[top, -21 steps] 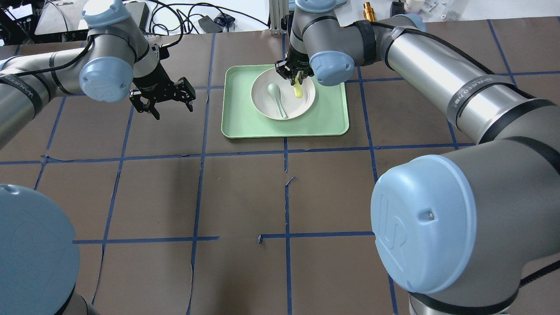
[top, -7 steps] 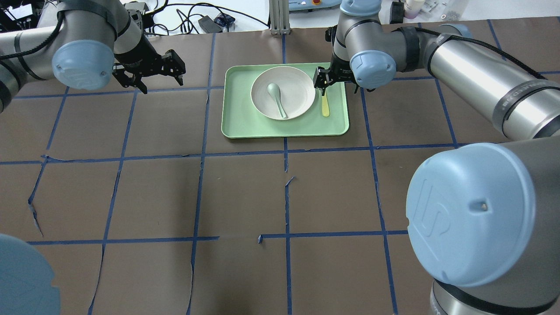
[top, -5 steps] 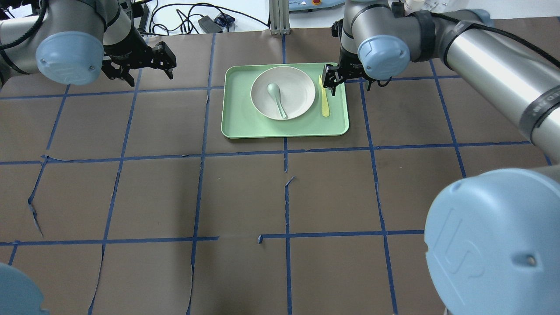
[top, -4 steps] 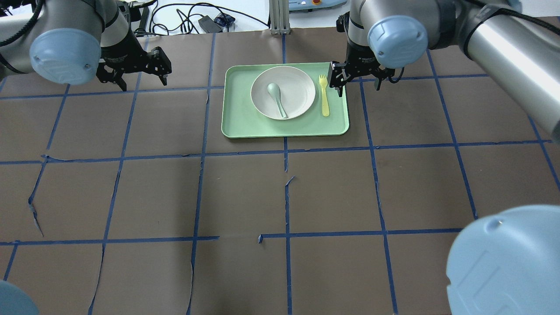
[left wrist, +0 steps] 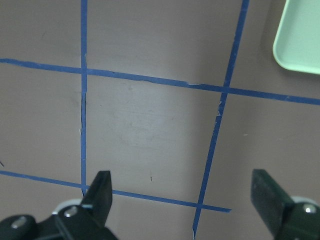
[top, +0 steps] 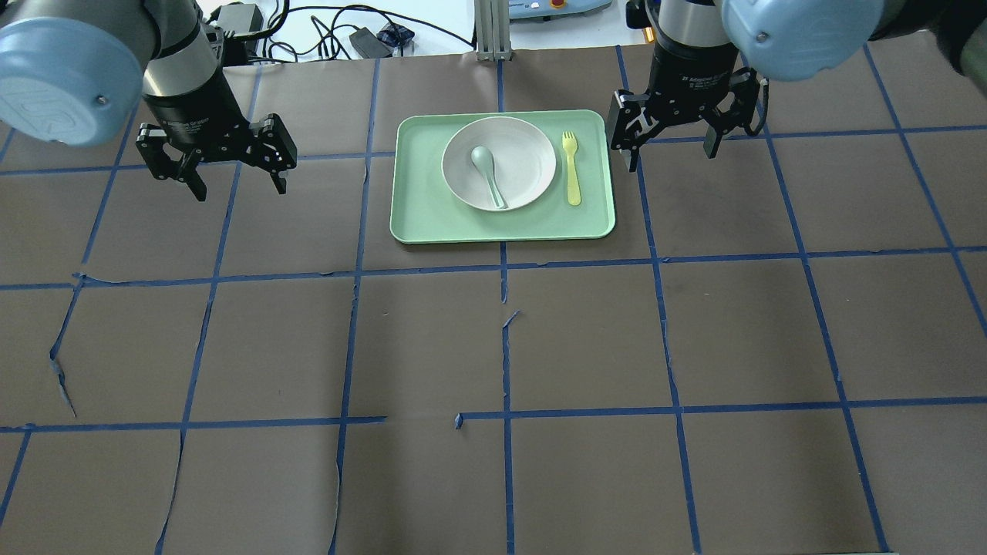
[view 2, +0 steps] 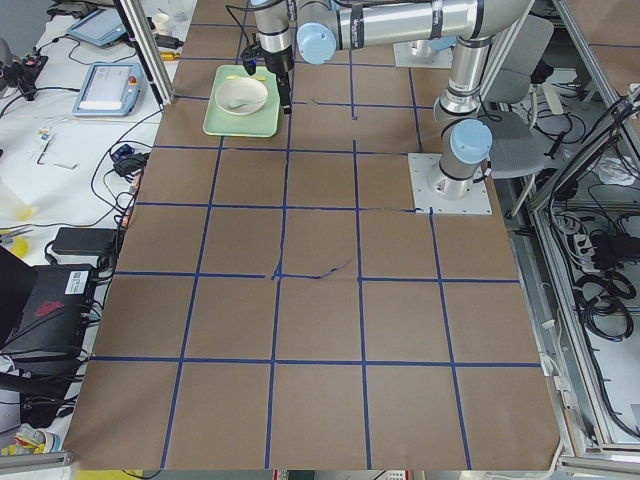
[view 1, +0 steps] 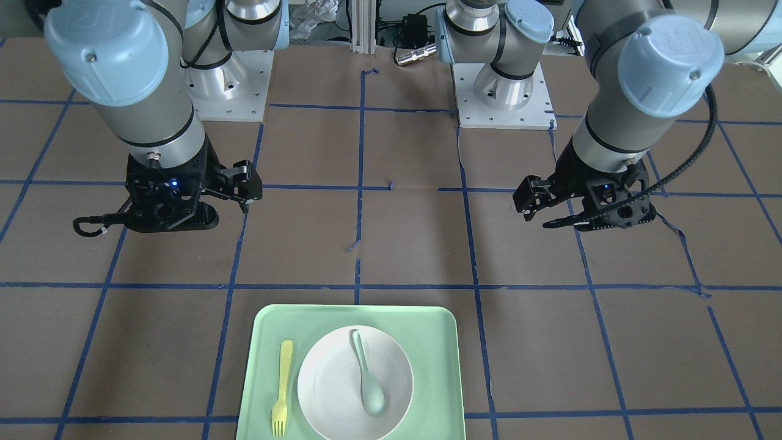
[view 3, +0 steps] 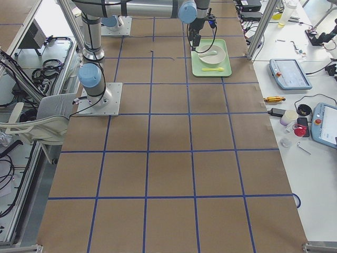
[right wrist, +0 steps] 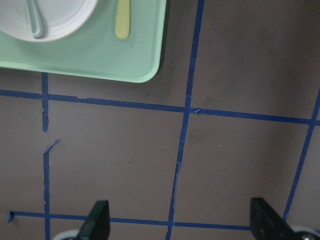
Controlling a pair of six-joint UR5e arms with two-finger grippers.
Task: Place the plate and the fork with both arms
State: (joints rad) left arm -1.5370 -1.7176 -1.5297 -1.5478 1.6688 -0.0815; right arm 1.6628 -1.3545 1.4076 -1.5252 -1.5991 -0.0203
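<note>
Left tool and right tool stood released, empty. Risk judged: the right tool, near the tray, might clip it, shifting fork beside plate.

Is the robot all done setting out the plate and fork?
Looks done: the plate sits on the green tray, the fork beside it, a spoon in the plate. In hand: nothing; the left gripper and right gripper hang open, off the tray. Left: apparently nothing.

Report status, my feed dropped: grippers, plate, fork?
Left gripper open, empty. Right gripper open, empty, near tray. Fork on tray beside plate; spoon in plate. Nothing in the way.
</note>
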